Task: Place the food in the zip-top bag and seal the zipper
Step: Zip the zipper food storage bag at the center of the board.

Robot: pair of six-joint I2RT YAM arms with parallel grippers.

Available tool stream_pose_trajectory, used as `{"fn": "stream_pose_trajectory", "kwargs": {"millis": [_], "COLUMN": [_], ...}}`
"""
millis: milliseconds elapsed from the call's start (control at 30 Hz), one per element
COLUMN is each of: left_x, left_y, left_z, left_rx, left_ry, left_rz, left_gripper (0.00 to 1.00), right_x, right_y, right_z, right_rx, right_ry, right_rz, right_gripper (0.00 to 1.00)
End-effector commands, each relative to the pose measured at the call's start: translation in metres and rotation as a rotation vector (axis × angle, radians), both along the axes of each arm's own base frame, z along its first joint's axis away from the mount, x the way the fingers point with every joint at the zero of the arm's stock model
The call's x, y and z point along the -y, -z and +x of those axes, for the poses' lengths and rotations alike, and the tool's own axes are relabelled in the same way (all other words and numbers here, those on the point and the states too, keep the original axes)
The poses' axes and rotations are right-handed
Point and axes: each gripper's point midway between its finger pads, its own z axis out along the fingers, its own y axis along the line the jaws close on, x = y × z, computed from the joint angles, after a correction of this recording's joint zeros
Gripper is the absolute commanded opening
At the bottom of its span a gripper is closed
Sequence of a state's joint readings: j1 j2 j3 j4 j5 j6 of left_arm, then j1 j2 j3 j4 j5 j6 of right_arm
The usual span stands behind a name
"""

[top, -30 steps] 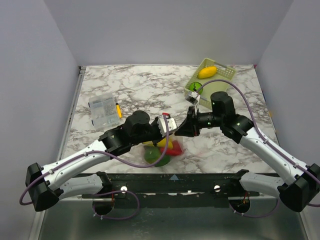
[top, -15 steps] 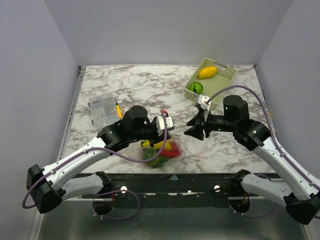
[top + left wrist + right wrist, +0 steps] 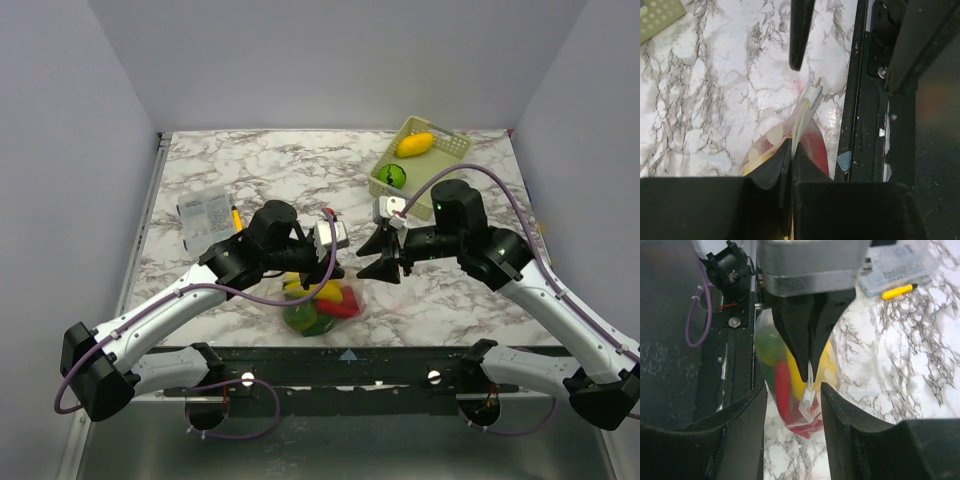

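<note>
- Left jaws are pressed together on the top edge of the zip-top bag (image 3: 322, 303), pinching it right at the zipper (image 3: 809, 102). The bag sits at about 6 o'clock on the bench (image 3: 280, 170), close to the near edge.
- I cannot tell whether the bag's bottom rests on the bench or hangs just clear of it.
- Right jaws stand apart with nothing between them. They face the left jaws from the bag's 3 o'clock side, and in the right wrist view the zipper's free end pokes out just short of their gap.
- The food (image 3: 782, 385) in there is plain to see — red, yellow and green pieces crowd against the clear plastic.
- Not everything is in, though: the basket (image 3: 450, 150) at 1 o'clock holds a yellow piece (image 3: 414, 145) and a green piece (image 3: 393, 176).
- Over at 9 o'clock lies a clear packet (image 3: 205, 215) with a small yellow stick (image 3: 237, 220) beside it, well apart from the action.
- My read is that loading is mostly done and sealing is the step in hand.
- The strip's free end looks forked, its two tips apart, in the left wrist view, and the stretch under the left jaws is hidden, so a full seal cannot be confirmed.
- Left to do, I judge: close the right jaws on the strip and press along it — plus those two basket pieces, if they count.
</note>
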State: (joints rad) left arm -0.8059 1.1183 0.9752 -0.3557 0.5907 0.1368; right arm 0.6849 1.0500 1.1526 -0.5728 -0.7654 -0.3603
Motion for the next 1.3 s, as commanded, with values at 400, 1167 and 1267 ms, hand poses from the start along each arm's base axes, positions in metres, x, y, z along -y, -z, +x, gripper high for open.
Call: {"fn": "stream_pose_trajectory", "kwargs": {"millis": [400, 1167, 1267], "left_x": [0.003, 0.007, 0.007], "left_y": [-0.017, -0.021, -0.024], "left_z": [-0.003, -0.01, -0.012], "left_rx": [-0.015, -0.035, -0.033], "left_ry": [0.024, 0.069, 0.081], "left_rz": [-0.04, -0.068, -0.086], "left_gripper": [0.0, 0.0, 0.0], "right_x": [0.0, -0.011, -0.016], "right_y": [0.023, 0.03, 0.028], "right_z": [0.015, 0.009, 0.008], "right_rx": [-0.008, -0.053, -0.048], "right_ry": [0.093, 0.011, 0.0], "right_rz": [-0.135, -0.141, -0.097], "right_gripper": [0.39, 0.0, 0.0]}}
